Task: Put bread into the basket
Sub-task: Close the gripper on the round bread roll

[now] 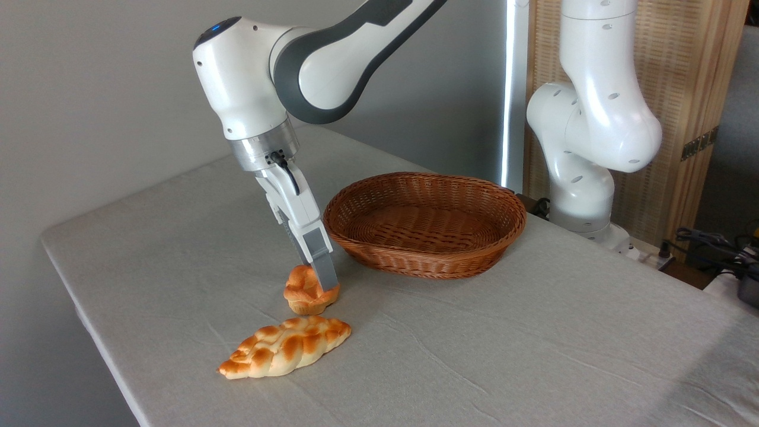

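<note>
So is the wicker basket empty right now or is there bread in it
Empty. The basket shows only bare woven floor; the small bun and braided loaf both sit on the table outside it.

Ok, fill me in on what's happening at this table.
A white robot arm has its claw down on a small round bun that sits on the grey tablecloth. One grey finger shows against the bun's right side; whether the claw has closed on it cannot be told from here. The wicker basket just behind and to the right is empty. A longer braided loaf lies in front of the bun, untouched.
</note>
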